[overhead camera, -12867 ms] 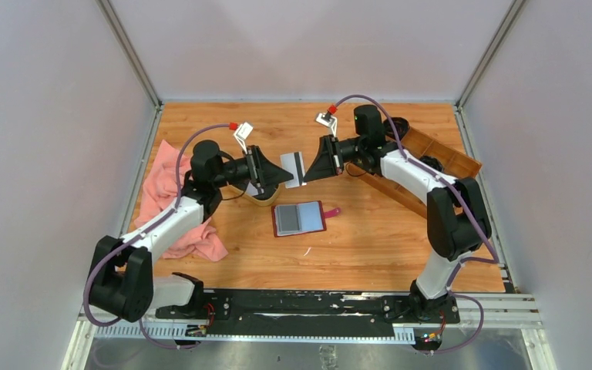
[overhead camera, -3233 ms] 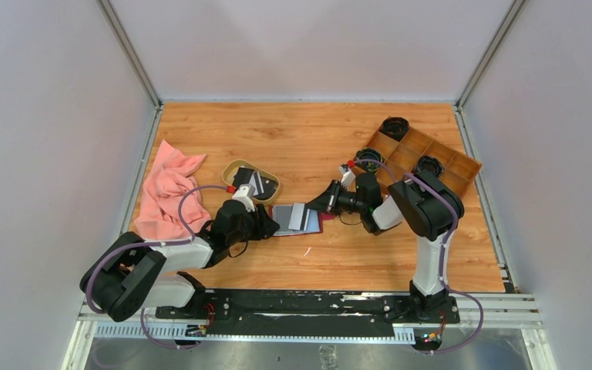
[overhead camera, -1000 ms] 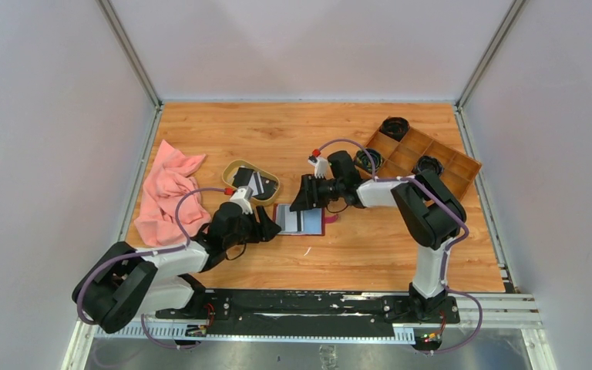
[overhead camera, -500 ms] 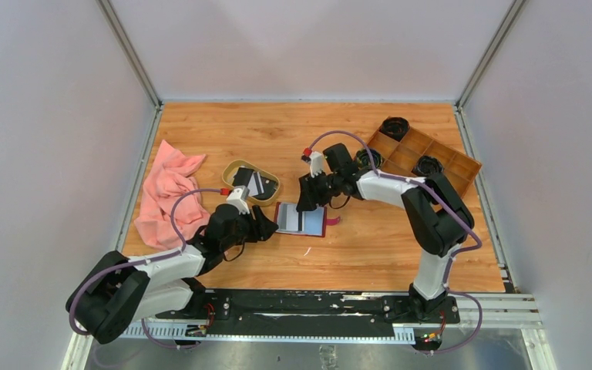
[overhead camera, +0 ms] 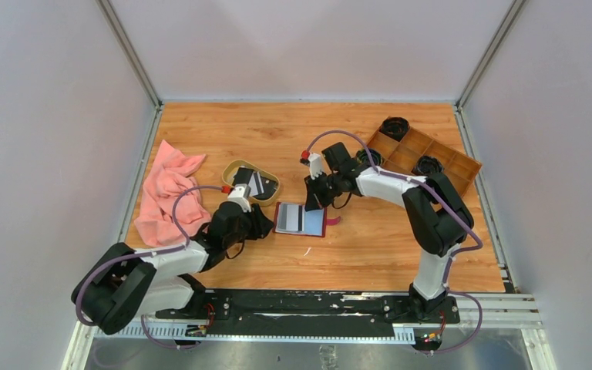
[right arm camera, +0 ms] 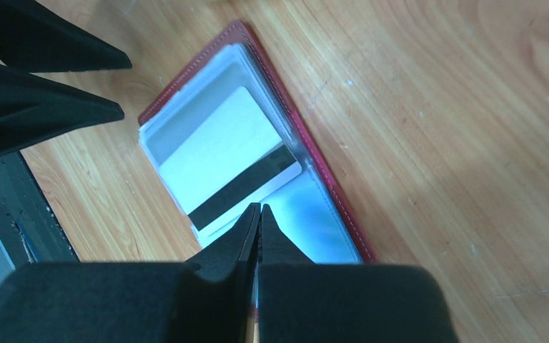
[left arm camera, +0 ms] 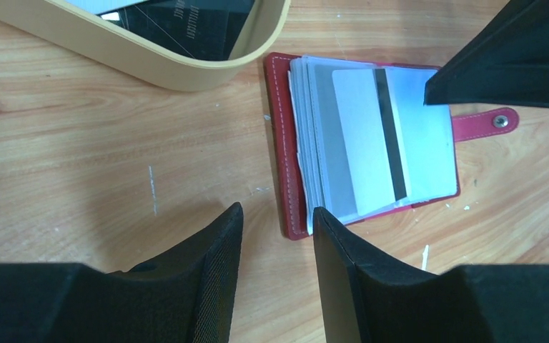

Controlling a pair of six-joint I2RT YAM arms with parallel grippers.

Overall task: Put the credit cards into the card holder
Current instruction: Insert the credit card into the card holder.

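The top camera looked down from above and behind the arm bases, taking in the whole worktop [overhead camera: 354,254]. The left wrist camera sat low and close, looking past the left claw [left arm camera: 277,214] at the holder [left arm camera: 280,143]. The right wrist camera faced steeply down over the right claw [right arm camera: 259,211] from the opposite side. All three views shared the holder and the card [left arm camera: 357,136] on it.

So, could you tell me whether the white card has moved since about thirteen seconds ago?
Yes. The white card has come nearer: it was beyond the red card holder, toward the table's far edge, and now lies on it.
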